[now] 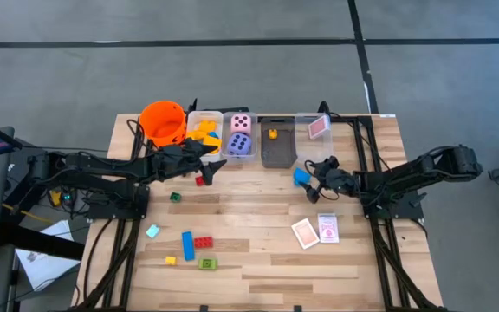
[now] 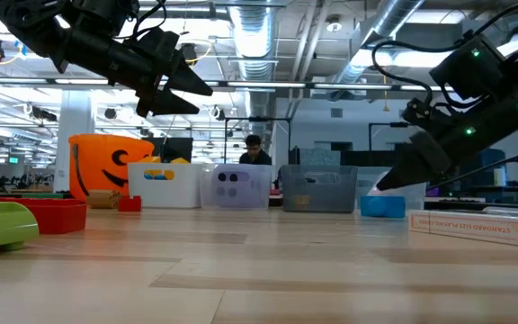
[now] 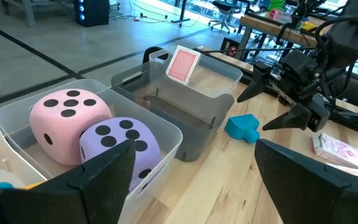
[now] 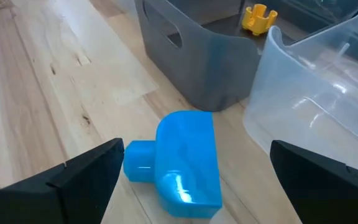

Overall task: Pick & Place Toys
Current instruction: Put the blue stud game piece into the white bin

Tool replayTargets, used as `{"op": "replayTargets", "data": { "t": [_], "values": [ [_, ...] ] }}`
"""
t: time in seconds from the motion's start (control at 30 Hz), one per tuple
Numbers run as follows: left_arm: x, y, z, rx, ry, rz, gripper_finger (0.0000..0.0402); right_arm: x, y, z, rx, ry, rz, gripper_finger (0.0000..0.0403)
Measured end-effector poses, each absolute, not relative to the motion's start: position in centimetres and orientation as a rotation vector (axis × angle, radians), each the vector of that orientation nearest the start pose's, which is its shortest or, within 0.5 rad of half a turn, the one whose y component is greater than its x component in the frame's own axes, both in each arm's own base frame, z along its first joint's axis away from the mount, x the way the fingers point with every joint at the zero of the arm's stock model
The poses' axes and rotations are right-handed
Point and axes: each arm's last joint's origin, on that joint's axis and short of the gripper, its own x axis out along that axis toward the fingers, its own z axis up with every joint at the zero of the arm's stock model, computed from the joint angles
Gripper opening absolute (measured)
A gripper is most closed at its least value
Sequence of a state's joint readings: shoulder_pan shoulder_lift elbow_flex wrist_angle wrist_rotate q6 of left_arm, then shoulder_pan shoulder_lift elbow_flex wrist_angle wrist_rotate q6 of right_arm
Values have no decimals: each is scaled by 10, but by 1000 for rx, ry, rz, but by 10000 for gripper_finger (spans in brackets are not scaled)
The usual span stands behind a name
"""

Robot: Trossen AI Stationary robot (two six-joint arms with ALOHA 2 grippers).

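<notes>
A blue plastic toy [image 4: 182,158] lies on the wooden table just in front of the grey bin [image 4: 191,56]. My right gripper [image 1: 316,180] is open and slants down, one finger on either side of the toy without touching it. My left gripper [image 1: 208,159] hangs open above the table, in front of the clear bin [image 3: 166,134] that holds a pink die [image 3: 67,121] and a purple die [image 3: 120,146]. A red block [image 1: 200,180] lies on the table under the left gripper. A yellow piece [image 4: 258,17] sits in the grey bin.
An orange bucket [image 1: 163,121] and a row of bins line the far edge; the rightmost clear bin [image 1: 317,130] holds a pink card. Two card packs [image 1: 316,230] lie near right. Several loose blocks [image 1: 193,247] and a green block [image 1: 174,197] lie left of centre.
</notes>
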State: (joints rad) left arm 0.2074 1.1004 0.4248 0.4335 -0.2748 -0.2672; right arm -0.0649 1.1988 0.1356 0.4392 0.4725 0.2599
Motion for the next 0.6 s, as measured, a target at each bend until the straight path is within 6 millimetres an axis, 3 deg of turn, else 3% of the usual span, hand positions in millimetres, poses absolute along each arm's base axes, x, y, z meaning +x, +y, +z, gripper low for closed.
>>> {"op": "replayTargets", "data": {
  "t": [0.27, 0.43, 0.6],
  "values": [
    [215, 53, 210, -252, 178, 512, 323, 168, -19, 106, 87, 599, -572, 400],
    [215, 53, 209, -252, 179, 512, 323, 167, -21, 107, 32, 595, -643, 400],
    [215, 53, 209, -252, 179, 511, 323, 168, -19, 106, 61, 607, -568, 400]
  ]
}}
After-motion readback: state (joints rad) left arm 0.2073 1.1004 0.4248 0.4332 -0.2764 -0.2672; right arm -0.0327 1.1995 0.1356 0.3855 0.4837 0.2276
